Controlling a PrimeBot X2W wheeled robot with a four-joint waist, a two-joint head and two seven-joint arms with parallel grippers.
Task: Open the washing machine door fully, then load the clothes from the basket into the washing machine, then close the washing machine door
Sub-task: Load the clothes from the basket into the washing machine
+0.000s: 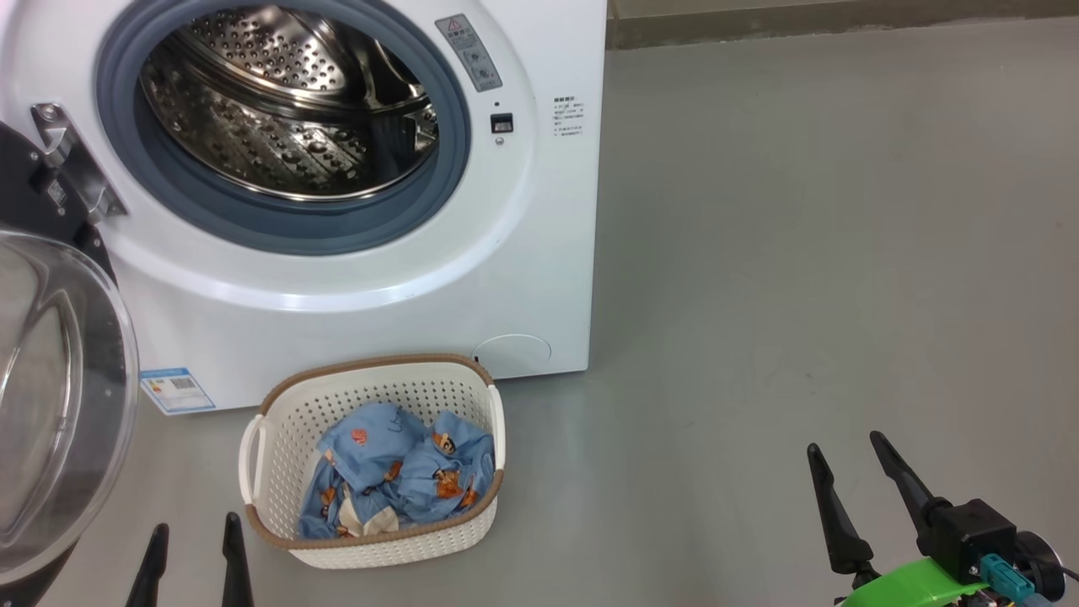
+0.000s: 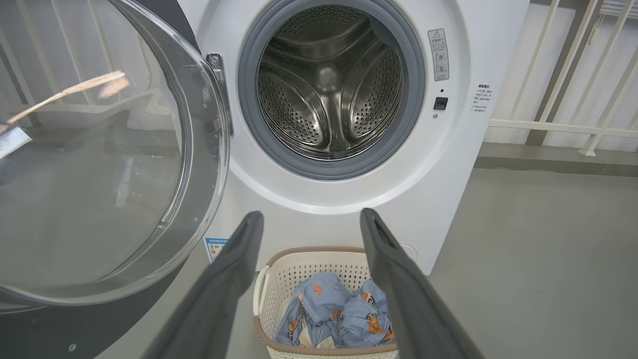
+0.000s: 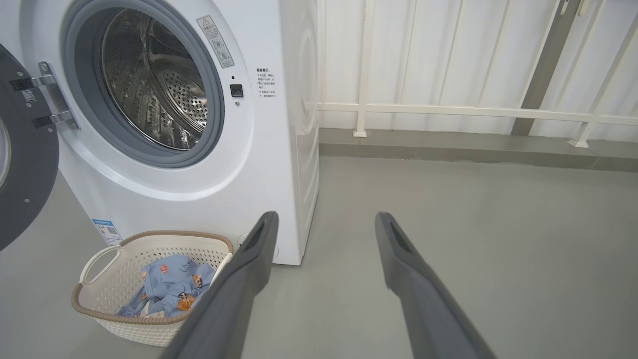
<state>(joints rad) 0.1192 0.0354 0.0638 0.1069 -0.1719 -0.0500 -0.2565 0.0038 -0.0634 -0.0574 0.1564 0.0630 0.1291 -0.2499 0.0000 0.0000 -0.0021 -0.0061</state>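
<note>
The dark left gripper point(image 1: 195, 523) and right gripper point(image 1: 844, 441) hang empty, jaws apart. Blue bear-print clothes point(image 1: 405, 476) lie in the cream perforated plastic basket point(image 1: 396, 552).

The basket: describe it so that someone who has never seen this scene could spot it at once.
Find the big white washing machine with its round door swung open to the robot's left. On the grey floor just before its front stands the basket. It is cream-white perforated plastic with a brown rim, and holds light blue clothes printed with orange bears.
</note>
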